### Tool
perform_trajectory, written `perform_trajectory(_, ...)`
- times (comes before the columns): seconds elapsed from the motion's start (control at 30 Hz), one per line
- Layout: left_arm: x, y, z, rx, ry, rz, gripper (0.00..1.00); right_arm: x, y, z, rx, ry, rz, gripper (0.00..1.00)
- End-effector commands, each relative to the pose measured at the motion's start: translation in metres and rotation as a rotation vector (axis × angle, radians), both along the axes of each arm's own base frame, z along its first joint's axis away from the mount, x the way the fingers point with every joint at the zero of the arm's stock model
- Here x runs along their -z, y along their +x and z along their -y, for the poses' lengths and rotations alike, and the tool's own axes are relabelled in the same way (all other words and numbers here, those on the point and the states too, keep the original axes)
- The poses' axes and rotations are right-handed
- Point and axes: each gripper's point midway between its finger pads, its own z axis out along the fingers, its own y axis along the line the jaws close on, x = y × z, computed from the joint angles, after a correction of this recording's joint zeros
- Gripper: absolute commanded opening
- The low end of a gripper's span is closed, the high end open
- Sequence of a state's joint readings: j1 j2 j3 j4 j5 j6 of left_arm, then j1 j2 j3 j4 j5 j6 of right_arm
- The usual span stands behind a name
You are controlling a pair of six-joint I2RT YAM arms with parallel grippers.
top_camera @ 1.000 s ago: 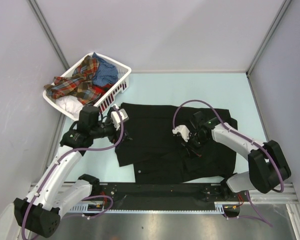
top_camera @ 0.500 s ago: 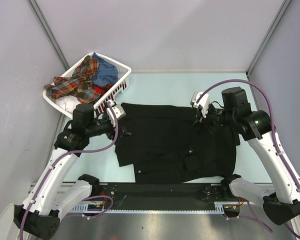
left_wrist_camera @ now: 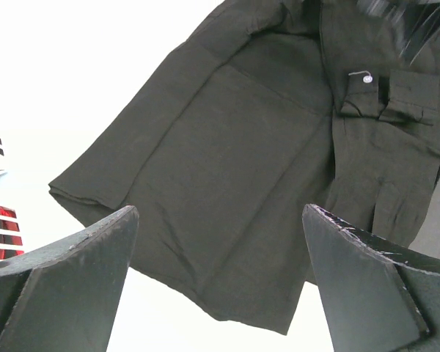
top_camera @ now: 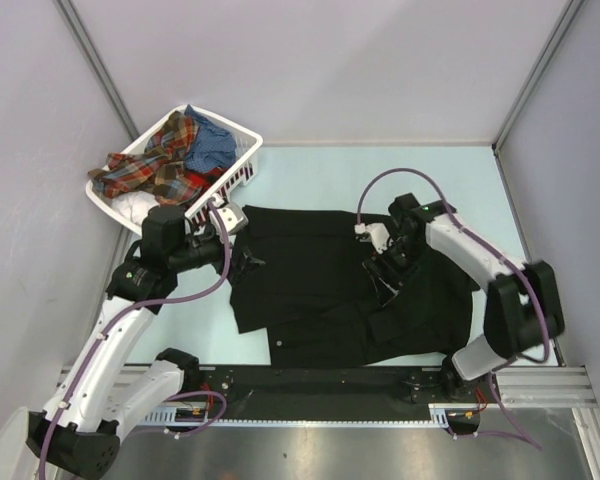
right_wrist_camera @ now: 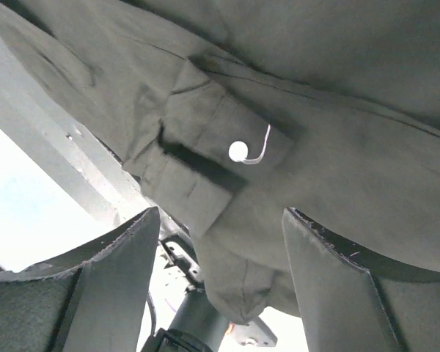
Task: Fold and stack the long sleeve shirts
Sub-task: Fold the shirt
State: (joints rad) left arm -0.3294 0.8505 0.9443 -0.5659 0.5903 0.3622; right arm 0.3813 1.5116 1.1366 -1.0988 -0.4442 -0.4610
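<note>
Shows the black shirt (top_camera: 320, 290) spread flat mid-table. Holds the left gripper (top_camera: 244, 260) wide open over its left edge, gripping nothing. Holds the right gripper (top_camera: 383, 280) parted and empty above a buttoned cuff (right_wrist_camera: 213, 158). Leaves the plaid shirt (top_camera: 155, 165) and blue shirt (top_camera: 215, 145) heaped in the basket (top_camera: 242, 160), far left.

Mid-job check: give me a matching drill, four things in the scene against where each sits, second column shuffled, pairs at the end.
Things
1. black shirt
2. plaid shirt
3. blue shirt
4. basket

Places
A. inside the basket, at its far side
B. spread out across the middle of the table
C. standing at the table's far left
D. spilling over the basket's left rim

Pairs: 1-B, 2-D, 3-A, 4-C
</note>
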Motion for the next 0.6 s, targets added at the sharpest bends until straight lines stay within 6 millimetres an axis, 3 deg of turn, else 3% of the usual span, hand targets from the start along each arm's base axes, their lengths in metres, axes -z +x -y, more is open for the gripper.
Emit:
perform_trajectory(0.0,-0.007,-0.005,0.002,0.003,-0.034,0.024,1.0,0.018,-0.012,-0.004,-0.015,-0.047,-0.133,0.73)
perform_trajectory(0.23,-0.004,-0.001,0.004,0.01,-0.026,0.016,0.99,0.057,-0.023,0.0,-0.01,-0.086,-0.367,0.7)
perform_trajectory(0.3,-0.003,0.001,0.003,0.003,-0.02,0.019,1.0,0.055,-0.025,-0.005,-0.009,-0.039,-0.398,0.69)
perform_trajectory(0.4,0.0,0.001,0.001,-0.002,-0.009,0.024,0.99,0.044,-0.025,-0.016,-0.023,0.035,-0.406,0.51)
perform_trajectory(0.43,0.001,0.001,0.0,0.0,-0.004,0.027,0.99,0.037,-0.023,-0.02,-0.02,0.071,-0.403,0.35)
perform_trajectory(0.57,-0.001,0.002,0.001,0.009,-0.004,0.032,0.99,0.005,-0.018,-0.02,-0.05,0.115,-0.319,0.05)
